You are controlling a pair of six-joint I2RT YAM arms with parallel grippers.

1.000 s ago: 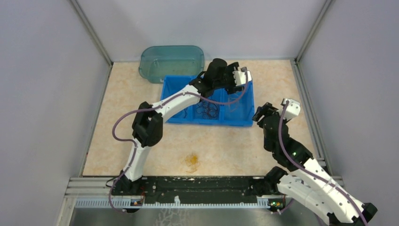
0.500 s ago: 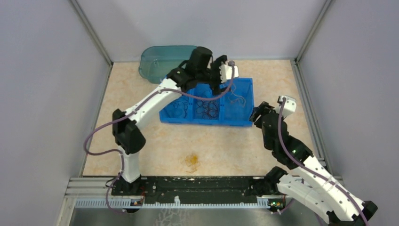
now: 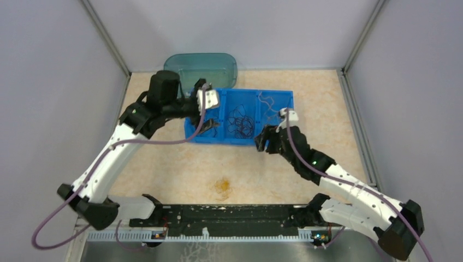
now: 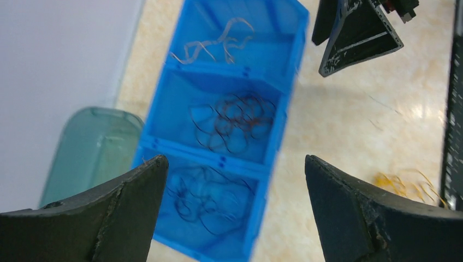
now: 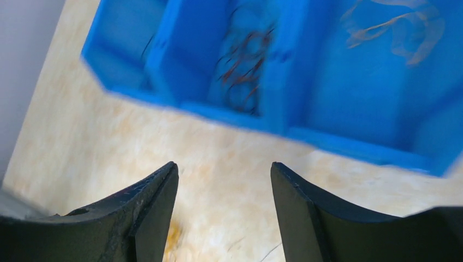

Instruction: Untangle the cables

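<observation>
The cables lie sorted in a blue three-part tray (image 3: 288, 117): a dark blue tangle (image 4: 207, 194) in the left part, black-and-red loops (image 3: 241, 121) in the middle, and pale strands (image 4: 215, 41) in the right. A yellow-orange clump (image 3: 223, 186) rests on the table in front of the tray. My left gripper (image 4: 233, 161) hovers wide open over the tray's left end (image 3: 201, 115), holding nothing. My right gripper (image 5: 223, 164) is open and empty above the bare table by the tray's front wall (image 3: 262, 143).
A translucent teal container (image 3: 199, 68) stands behind the tray at the back left. Grey walls and metal rails enclose the table on three sides. The black base rail (image 3: 229, 214) runs along the near edge.
My left arm has swung from the tray's right compartment to its left end, and its jaws have opened wide. My right arm has moved left to the tray's front edge.
</observation>
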